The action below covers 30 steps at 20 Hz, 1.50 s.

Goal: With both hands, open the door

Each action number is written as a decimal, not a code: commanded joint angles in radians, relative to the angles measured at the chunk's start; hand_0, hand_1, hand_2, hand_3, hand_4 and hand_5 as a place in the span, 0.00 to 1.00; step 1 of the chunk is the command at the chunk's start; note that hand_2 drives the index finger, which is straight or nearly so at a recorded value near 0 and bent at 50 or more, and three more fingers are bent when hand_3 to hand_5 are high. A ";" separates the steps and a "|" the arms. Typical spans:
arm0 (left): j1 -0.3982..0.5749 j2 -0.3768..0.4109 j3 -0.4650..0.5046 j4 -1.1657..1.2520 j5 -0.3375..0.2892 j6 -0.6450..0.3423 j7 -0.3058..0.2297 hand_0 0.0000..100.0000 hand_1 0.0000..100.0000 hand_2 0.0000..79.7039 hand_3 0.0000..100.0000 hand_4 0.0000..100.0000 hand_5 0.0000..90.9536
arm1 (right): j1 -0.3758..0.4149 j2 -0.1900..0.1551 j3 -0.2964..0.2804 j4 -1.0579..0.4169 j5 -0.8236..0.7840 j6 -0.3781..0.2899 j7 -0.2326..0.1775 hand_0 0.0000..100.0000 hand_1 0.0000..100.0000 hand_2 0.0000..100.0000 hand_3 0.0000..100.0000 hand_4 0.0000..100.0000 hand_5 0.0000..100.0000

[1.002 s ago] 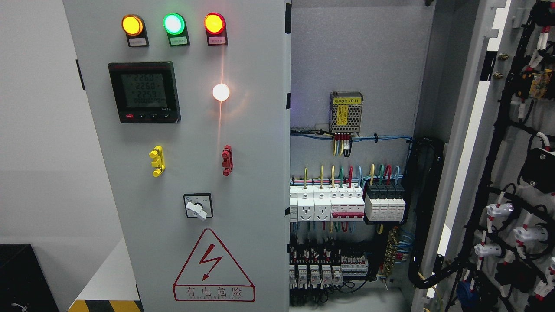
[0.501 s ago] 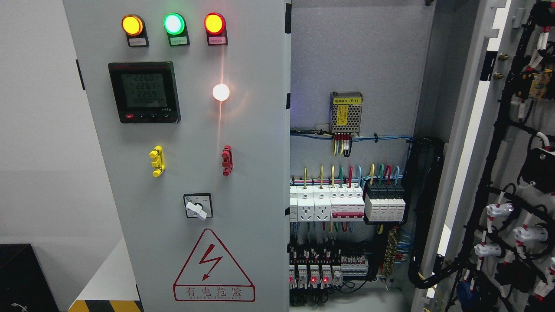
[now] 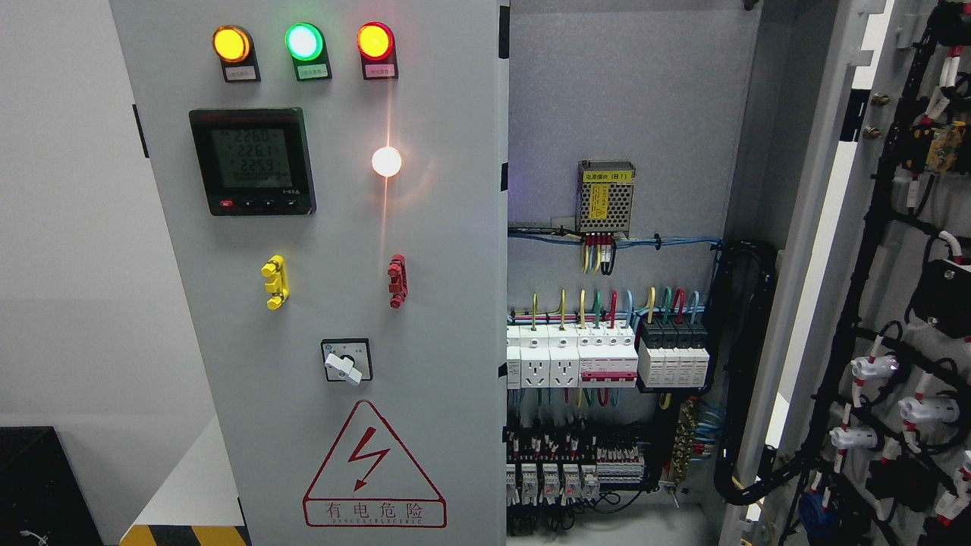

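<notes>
A grey electrical cabinet fills the head view. Its left door (image 3: 440, 265) faces me, shut or nearly so, carrying four lit lamps (image 3: 303, 42), a digital meter (image 3: 252, 161), a yellow handle (image 3: 274, 282), a red handle (image 3: 397, 280) and a rotary switch (image 3: 347, 361). The right door (image 3: 887, 303) is swung wide open at the picture's right, its wired inner side showing. Between them the cabinet interior (image 3: 614, 356) is exposed, with breakers and coloured wires. Neither of my hands nor arms shows anywhere.
A white wall (image 3: 68, 227) stands left of the cabinet. A black box (image 3: 38, 485) sits at the lower left, beside a yellow-and-black floor stripe (image 3: 182, 535). A power supply (image 3: 604, 196) hangs inside the cabinet.
Both doors stand as before. Only the meter digits flicker, and small red lights on the lower modules lit half a second ago and are now off.
</notes>
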 commanded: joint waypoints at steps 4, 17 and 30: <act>-0.013 -0.210 0.323 0.379 -0.331 0.000 0.000 0.00 0.00 0.00 0.00 0.00 0.00 | 0.000 0.000 0.009 0.000 0.000 0.000 0.000 0.19 0.00 0.00 0.00 0.00 0.00; -0.011 -0.354 0.982 0.430 -0.956 0.001 0.013 0.00 0.00 0.00 0.00 0.00 0.00 | 0.000 0.000 0.009 0.000 0.000 -0.002 0.000 0.19 0.00 0.00 0.00 0.00 0.00; -0.037 -0.424 0.966 0.420 -0.956 -0.003 0.253 0.00 0.00 0.00 0.00 0.00 0.00 | 0.002 0.000 0.008 -0.064 -0.002 -0.002 0.000 0.19 0.00 0.00 0.00 0.00 0.00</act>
